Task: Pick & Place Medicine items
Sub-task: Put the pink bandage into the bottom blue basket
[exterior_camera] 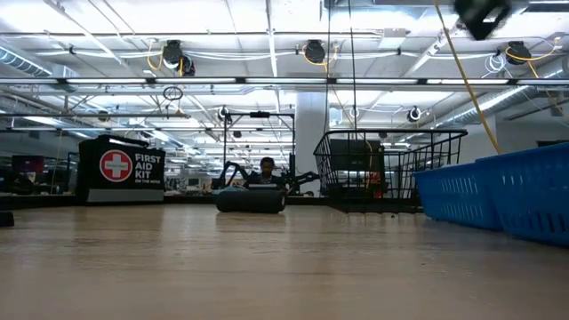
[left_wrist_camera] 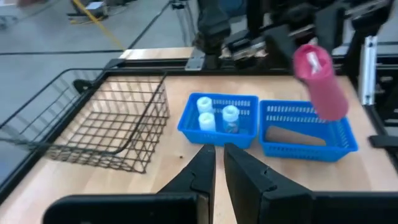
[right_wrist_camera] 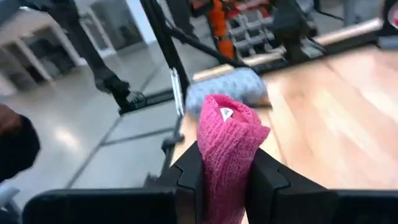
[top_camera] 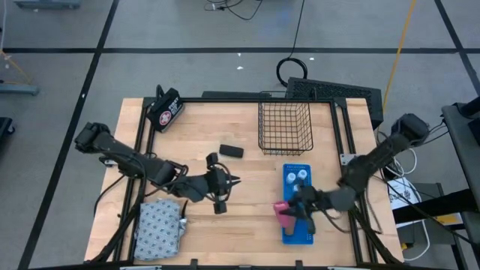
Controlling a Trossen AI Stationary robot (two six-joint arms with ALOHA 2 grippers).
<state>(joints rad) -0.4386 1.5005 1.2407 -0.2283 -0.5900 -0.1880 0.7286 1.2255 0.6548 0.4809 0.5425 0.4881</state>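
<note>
My right gripper (top_camera: 290, 208) is shut on the pink oblong piece (top_camera: 281, 213) over the near blue tray (top_camera: 300, 234). In the left wrist view the pink piece (left_wrist_camera: 320, 81) hangs above that tray, where the brown piece (left_wrist_camera: 297, 135) lies. Three white bottles (left_wrist_camera: 216, 116) stand in the far blue tray (left_wrist_camera: 186, 127). The black piece (top_camera: 231, 151) lies on its side mid-table. The patterned pouch (top_camera: 159, 229) lies flat near the near-left corner. My left gripper (left_wrist_camera: 218, 163) hovers mid-table, shut and holding nothing. My right gripper pinches the pink piece between its two fingers (right_wrist_camera: 186, 171), which lie on its sides partway along its length (right_wrist_camera: 225, 165). The fingers come slanting from the table's right. The piece is lifted clear and tilted, and its free end (right_wrist_camera: 227, 115) with a small white tag sticks out beyond the fingertips.
A wire basket (top_camera: 285, 126) stands at the far middle of the table. The black first aid case (top_camera: 165, 110) stands at the far left corner. Bare wood lies between the black piece and the trays.
</note>
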